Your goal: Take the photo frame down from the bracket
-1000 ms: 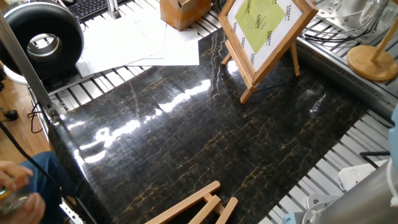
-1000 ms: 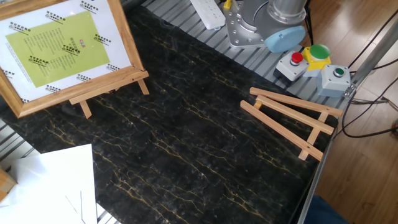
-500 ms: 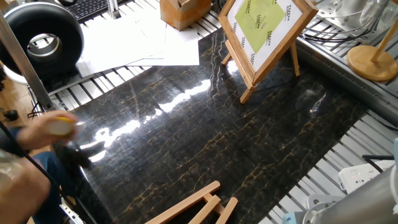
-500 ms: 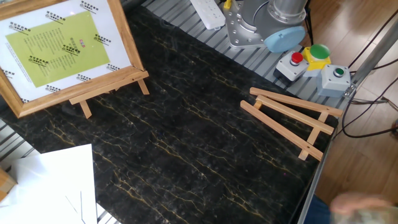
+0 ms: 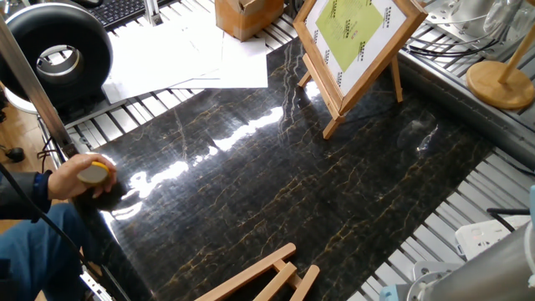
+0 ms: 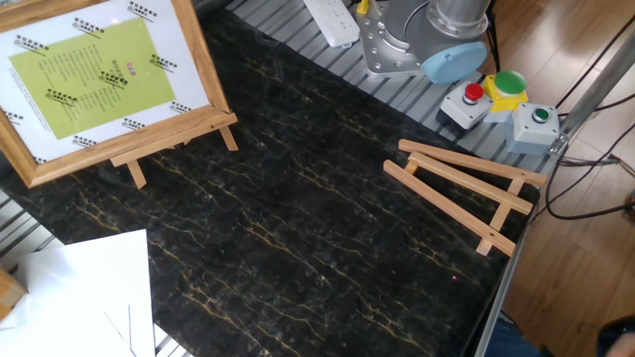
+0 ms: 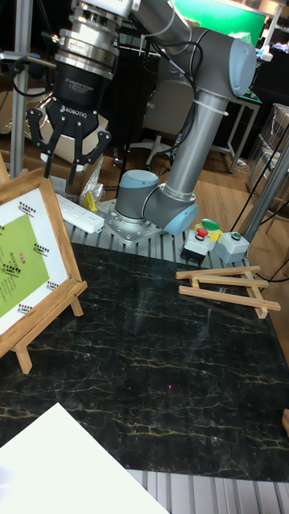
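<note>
The photo frame (image 5: 355, 38) is light wood with a white mat around a yellow-green picture. It leans upright on the bracket (image 5: 333, 124), a light-wood easel at the far side of the dark marble mat. The frame (image 6: 94, 74) rests on the bracket's ledge bar (image 6: 189, 129) in the other fixed view. In the tall view my gripper (image 7: 64, 165) hangs open in the air, above the frame (image 7: 24, 261) and the bracket (image 7: 71, 293) and apart from them. Nothing is between its fingers.
A flat-folded wooden easel (image 6: 461, 193) lies near the mat's edge by the button boxes (image 6: 496, 99). A person's hand (image 5: 79, 176) holding a yellow-topped object is at the mat's left edge. White papers (image 5: 184, 54), a wooden box (image 5: 247, 17) and a round wooden stand (image 5: 501, 84) surround the mat.
The person's hand came in from the lower left and now rests at the mat's left edge. The frame and both easels have not moved.
</note>
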Robot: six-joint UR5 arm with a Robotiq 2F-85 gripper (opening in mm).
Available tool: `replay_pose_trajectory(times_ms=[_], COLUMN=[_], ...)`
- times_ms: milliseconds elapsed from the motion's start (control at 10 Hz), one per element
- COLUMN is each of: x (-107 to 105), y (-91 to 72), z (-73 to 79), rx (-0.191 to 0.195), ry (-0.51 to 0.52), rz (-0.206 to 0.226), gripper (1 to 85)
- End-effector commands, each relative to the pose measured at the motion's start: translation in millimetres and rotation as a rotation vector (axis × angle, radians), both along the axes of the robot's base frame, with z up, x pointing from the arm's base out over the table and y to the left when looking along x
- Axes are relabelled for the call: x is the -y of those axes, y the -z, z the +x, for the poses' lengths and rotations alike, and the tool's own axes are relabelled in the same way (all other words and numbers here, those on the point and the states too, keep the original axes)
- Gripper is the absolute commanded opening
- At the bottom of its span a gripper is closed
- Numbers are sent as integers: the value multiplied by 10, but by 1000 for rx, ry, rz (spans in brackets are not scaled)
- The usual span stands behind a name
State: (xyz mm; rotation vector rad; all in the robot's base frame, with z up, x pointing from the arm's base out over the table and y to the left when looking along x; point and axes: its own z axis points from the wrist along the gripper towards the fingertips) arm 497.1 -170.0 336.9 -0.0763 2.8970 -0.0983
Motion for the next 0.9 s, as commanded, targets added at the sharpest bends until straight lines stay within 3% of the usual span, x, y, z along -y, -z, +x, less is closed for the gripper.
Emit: replay_pose_trajectory(times_ms=[0, 300, 800], x=[-43, -32, 353], y=[-18, -26, -74], z=[27, 28, -22], rx=[14, 14, -3], ry=[6, -24, -108], rz=[19, 15, -17], gripper=[397, 410, 420])
